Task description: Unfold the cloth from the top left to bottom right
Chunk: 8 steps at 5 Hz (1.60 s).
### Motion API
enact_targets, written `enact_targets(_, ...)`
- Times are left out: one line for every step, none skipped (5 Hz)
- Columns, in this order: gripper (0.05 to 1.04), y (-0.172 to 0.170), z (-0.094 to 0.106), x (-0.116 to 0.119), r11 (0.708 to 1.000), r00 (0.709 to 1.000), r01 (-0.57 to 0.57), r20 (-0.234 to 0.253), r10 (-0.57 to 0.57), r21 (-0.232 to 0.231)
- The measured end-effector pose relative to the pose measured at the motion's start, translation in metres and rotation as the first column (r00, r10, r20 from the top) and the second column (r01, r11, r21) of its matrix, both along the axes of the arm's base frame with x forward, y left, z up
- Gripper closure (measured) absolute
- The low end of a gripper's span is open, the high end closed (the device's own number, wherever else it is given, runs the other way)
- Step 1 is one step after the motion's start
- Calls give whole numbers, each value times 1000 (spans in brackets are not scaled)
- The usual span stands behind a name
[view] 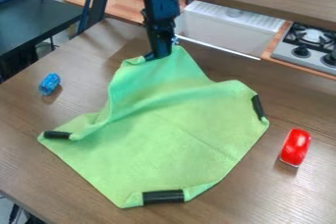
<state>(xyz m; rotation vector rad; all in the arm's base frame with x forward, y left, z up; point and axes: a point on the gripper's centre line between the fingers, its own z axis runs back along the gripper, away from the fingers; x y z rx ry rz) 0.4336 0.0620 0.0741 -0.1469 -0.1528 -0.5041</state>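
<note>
The green cloth (171,134) lies spread over the middle of the table, with black bands near its left, bottom and right corners. Its top part is raised and wrinkled, and a soft ridge runs across from the left side toward the upper right. At the cloth's top edge, the black gripper (159,56) hangs down, shut on the cloth beside another black band. The cloth behind its tips is hidden.
A blue object (49,84) lies on the wooden table (26,134) left of the cloth, and a red object (296,147) lies to the right. Beyond the table's far edge are a white sink (226,31) and a stove (308,46). A dark table (39,19) stands at the upper left.
</note>
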Motion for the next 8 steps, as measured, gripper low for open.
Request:
enact_targets(1027, 14, -3, 7, 1000, 999, -26, -23, 25, -8)
enact_targets(1028, 19, -1, 14, 999, 1000, 18, -14, -18, 28)
enact_targets(1028, 13, 3, 17, 989, 992, 123, -14, -122, 86)
enact_targets(1028, 4, 16, 22, 959, 968, 248, -5, -250, 139)
enact_targets(1028, 4, 16, 26, 934, 946, 324, -28, -323, 151)
enact_targets(1028, 5, 8, 31, 922, 930, 366, -72, -359, 129)
enact_targets(998, 3, 0, 34, 917, 920, 388, -102, -378, 93)
enact_targets(824, 7, -6, 36, 925, 929, 366, -93, -357, 102)
